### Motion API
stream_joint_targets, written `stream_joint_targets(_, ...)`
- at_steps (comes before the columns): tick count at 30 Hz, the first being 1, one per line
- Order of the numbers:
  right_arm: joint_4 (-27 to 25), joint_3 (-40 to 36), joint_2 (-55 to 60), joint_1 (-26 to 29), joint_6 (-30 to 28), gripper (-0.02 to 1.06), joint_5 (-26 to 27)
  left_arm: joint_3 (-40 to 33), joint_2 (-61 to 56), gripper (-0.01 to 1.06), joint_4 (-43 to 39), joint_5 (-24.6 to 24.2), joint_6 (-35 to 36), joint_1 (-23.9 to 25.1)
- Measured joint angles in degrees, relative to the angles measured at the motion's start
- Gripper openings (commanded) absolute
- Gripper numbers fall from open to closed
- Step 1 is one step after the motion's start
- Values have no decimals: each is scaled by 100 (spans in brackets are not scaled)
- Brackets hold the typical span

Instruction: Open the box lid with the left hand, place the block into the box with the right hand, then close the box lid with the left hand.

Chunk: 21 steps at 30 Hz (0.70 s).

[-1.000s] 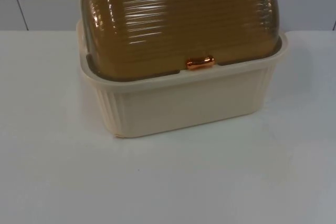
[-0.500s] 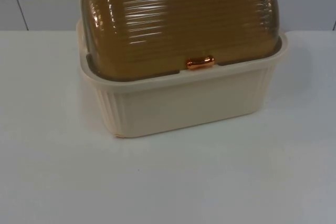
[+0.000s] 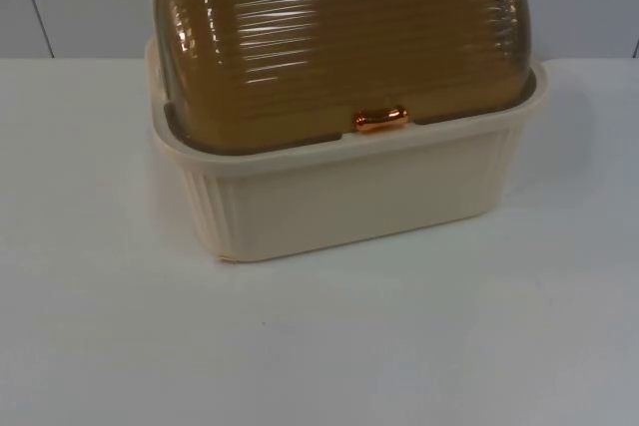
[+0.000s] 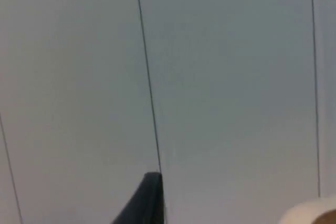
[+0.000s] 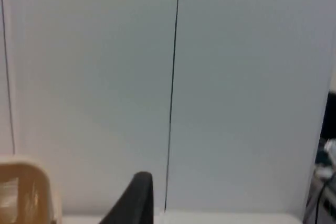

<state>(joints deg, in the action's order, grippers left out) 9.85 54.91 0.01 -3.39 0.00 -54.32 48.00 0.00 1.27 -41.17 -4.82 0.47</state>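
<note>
The cream box (image 3: pixel 349 197) is found on the white table (image 3: pixel 319 346), its amber ribbed lid (image 3: pixel 339 37) down and the copper handle (image 3: pixel 380 120) at the front rim. The left gripper (image 4: pixel 147 200) is pointed at the grey partition wall (image 4: pixel 236 77), with a corner of the box off to one side. The right gripper (image 5: pixel 134 200) is likewise aimed at the wall, box edge beside it. Whether either gripper is spread or closed cannot be told.

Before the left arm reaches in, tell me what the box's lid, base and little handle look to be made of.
Lid: translucent amber plastic by the look, glossy, with horizontal ribs catching highlights. Base: opaque cream plastic, smooth, its walls ribbed vertically. Handle: shiny copper-coloured, either metal or plated plastic; the look leaves that open.
</note>
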Motion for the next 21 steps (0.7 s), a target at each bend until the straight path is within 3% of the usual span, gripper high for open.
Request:
stream_joint_targets(5,-135,0,0,0,-88,105,-559,-8,0,105,444,-190,-393,-50)
stream_joint_targets(9,-135,-92,0,0,-83,105,-937,-214,0,105,599,-1270,-545,-201)
stream_joint_targets(11,-150,-164,0,0,-33,105,-962,-290,0,105,604,-1402,-533,-215)
stream_joint_targets(12,-162,-205,0,0,0,105,-974,-436,7,105,604,-1689,-478,-229)
stream_joint_targets(21,-388,-1209,0,0,153,105,-1325,-1132,7,105,284,-2005,-301,-229)
